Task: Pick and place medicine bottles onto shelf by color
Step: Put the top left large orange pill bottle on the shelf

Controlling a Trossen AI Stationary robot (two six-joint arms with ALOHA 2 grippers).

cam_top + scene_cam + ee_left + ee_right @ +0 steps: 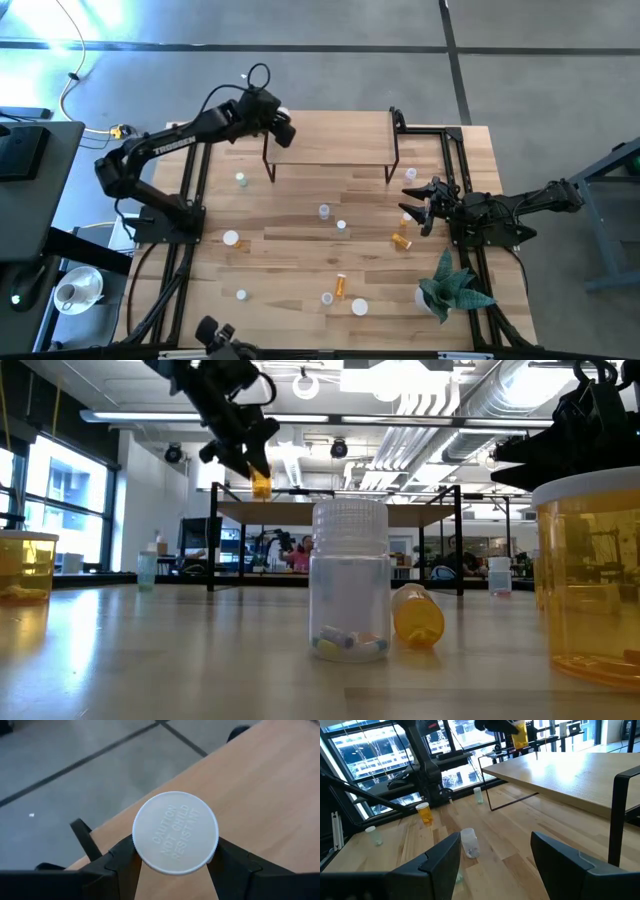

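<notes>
High view: the left gripper hangs over the left end of the shelf, a light-wood board on thin black legs at the table's far edge; from above, what it carries is hidden. Low view supplies this: the same gripper is clamped on an orange bottle, raised above the shelf board. Left wrist view adds the bottle's white cap, embossed with a caution notice, pinched between the two dark fingers over the board's corner.

High view also places the right gripper well above the table, beside the shelf's right legs. The right wrist view shows its jaws partly open with nothing between them; a clear bottle lies on the table ahead.

Loose bottles scatter across the table in the high view, including a clear one and an orange one. A green plant stands near the right arm's base.
</notes>
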